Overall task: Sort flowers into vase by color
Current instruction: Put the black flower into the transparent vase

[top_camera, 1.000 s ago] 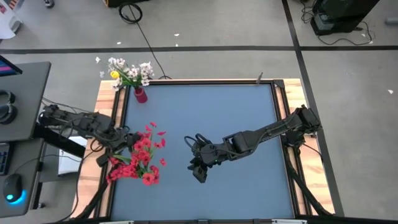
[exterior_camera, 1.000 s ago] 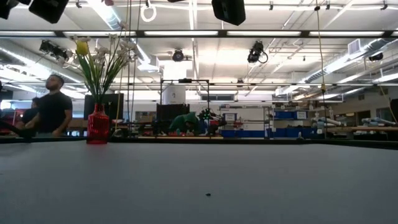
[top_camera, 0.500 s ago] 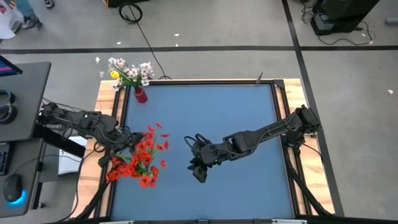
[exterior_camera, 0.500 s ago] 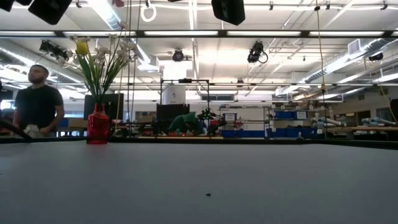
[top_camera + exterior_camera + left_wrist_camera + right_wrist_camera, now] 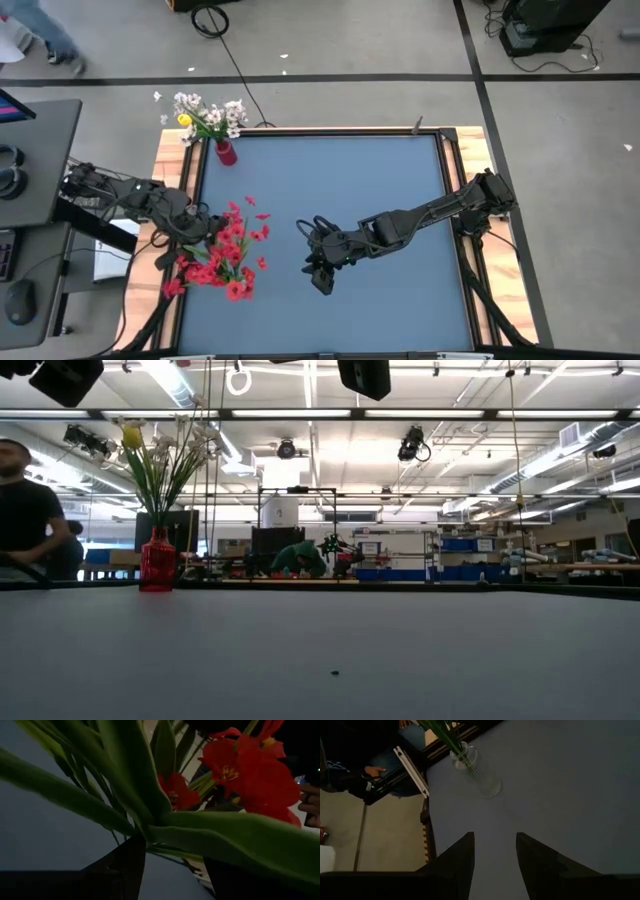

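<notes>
The left tool (image 5: 197,228) is at the left edge of the blue tabletop (image 5: 350,180), part open around the green stems of a bunch of red flowers (image 5: 226,252). In the left wrist view the stems (image 5: 125,810) pass between its two dark fingers (image 5: 122,870). From the tool the bunch fans out over the tabletop, its long axis slanting toward the near edge, with the red blossoms on the far side from the arm. The right tool (image 5: 318,268) hangs over the middle of the tabletop, well apart from the bunch, its fingers (image 5: 455,865) apart and holding nothing. A red vase (image 5: 226,151) with white and yellow flowers (image 5: 207,115) stands upright at the far left corner. A person (image 5: 25,510) is in the room behind.
</notes>
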